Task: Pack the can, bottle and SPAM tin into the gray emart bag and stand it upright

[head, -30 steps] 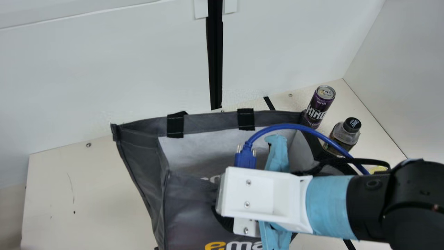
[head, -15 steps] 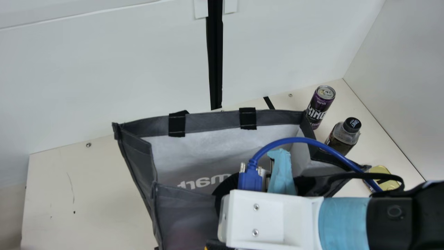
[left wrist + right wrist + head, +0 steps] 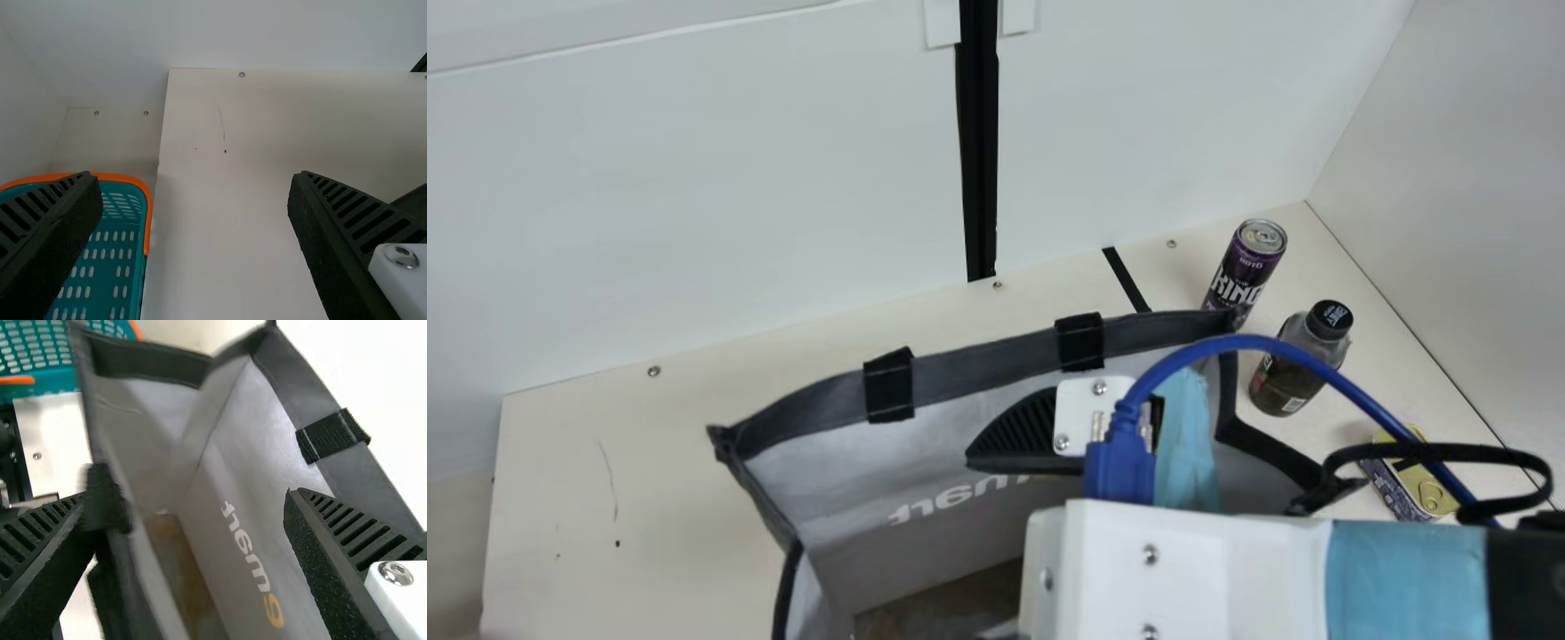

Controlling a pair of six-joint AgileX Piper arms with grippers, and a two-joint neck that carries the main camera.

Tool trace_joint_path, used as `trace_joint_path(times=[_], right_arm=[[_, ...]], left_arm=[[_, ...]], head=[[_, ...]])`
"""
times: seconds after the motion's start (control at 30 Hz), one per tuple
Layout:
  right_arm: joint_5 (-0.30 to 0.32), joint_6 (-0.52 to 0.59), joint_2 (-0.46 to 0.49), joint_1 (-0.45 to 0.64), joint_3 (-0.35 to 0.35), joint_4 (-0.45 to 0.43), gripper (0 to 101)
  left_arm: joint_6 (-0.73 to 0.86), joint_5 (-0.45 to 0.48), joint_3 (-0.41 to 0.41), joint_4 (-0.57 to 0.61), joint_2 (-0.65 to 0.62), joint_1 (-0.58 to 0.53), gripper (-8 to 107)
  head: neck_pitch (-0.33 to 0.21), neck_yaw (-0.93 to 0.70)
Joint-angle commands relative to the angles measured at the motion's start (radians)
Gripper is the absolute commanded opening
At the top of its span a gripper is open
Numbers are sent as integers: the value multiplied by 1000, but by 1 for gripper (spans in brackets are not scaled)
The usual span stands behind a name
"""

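And at far left, one teal basket with an orange rim, sitting just past the edge of the cream tabletop. White walls close in behind, a black upright strip running down them. Over the tabletop's left part comes the left gripper, its jaws released, spread wide around nothing!

Centre stage, the gray emart bag, one of it, mouth gaping, two black strap patches on its far rim. Pale lettering runs along the inside wall, one character orange in the right wrist view. Over the opening, the right gripper: jaws wide apart, gripping nothing, blue cable arching off it.

Now right, all outside the bag, one of each! One purple can, upright behind the bag's right corner, bold white print on its side. One bottle, upright nearby, black cap with white print. And nearest the camera, one SPAM tin, flat on the tabletop, yellow lid up, print along its side.
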State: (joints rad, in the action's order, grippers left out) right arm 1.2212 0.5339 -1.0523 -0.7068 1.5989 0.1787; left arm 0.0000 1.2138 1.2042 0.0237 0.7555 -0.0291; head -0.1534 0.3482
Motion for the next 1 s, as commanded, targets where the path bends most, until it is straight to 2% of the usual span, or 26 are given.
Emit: trace_joint_path(times=[0.0,0.3,0.47,0.7,0.97], right_arm=[[-1,-7,1,-3,18,8,95],[-1,-76,4,-33,113,-2,95],[-1,-77,1,-6,164,-38,95],[-1,-19,-15,135,210,-42,95],[-1,47,-53,339,266,18,95]], left_arm=[[0,0,0,0,0,0,90],[0,0,0,0,0,0,90],[0,0,0,0,0,0,90],[0,0,0,0,0,0,90],[0,0,0,0,0,0,90]], head=[[-21,1],[-21,1],[-21,1],[-21,1],[-21,1]])
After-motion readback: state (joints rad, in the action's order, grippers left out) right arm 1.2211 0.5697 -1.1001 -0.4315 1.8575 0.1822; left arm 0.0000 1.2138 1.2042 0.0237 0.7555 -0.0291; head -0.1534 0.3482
